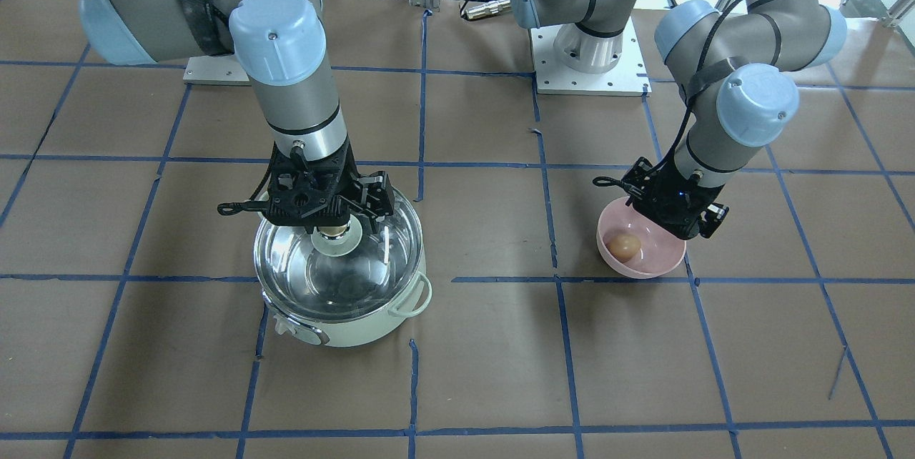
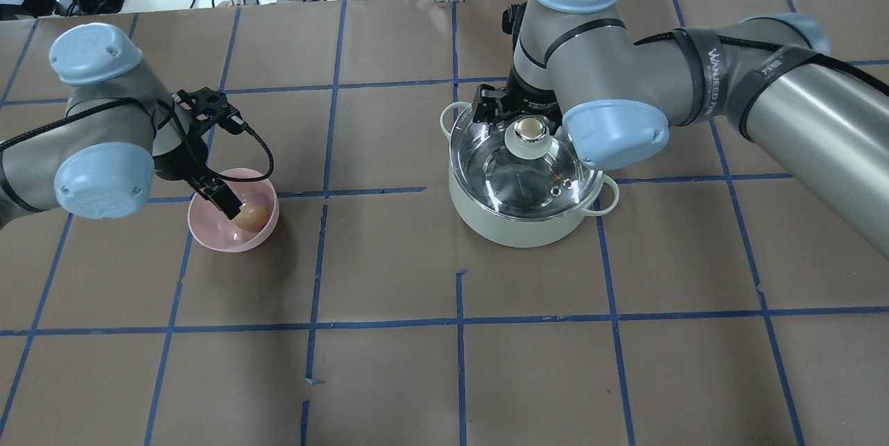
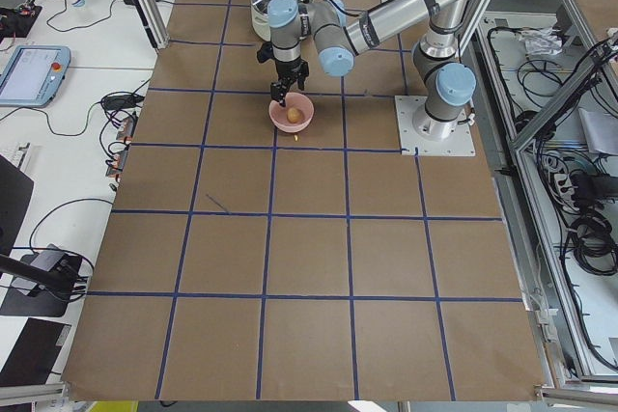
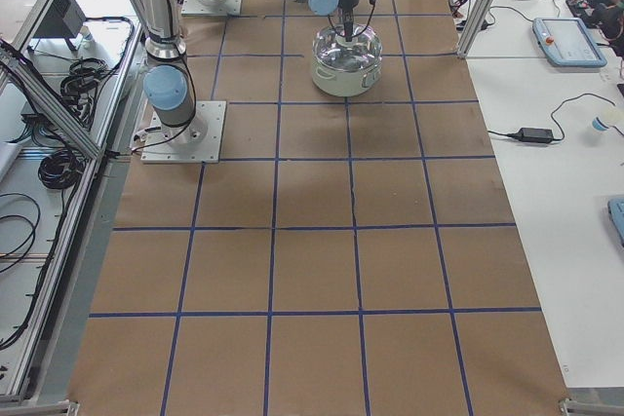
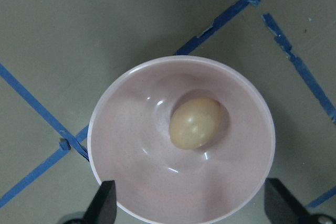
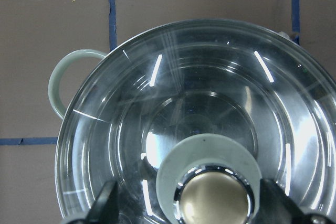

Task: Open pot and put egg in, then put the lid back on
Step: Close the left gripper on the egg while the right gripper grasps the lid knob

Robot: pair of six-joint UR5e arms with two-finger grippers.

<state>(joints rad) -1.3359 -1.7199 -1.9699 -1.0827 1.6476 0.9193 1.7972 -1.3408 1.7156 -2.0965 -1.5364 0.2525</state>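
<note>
The mint-green pot [image 1: 343, 327] stands on the table with the glass lid [image 1: 372, 259] seated on it. My right gripper [image 6: 190, 200] hangs just over the lid, open, with its fingers either side of the shiny knob [image 6: 214, 199] and apart from it. The pot also shows in the overhead view [image 2: 517, 227]. The brown egg [image 5: 195, 123] lies in a pink bowl [image 5: 126, 129]. My left gripper [image 5: 191, 205] is open above the bowl's near rim, with both fingertips well above the egg [image 2: 251, 217] and not touching it.
The pot and the pink bowl [image 1: 661, 259] stand about two table squares apart on brown paper marked with a blue tape grid. Both arm bases are bolted at the robot's edge of the table. Cables and equipment lie beyond the far edge.
</note>
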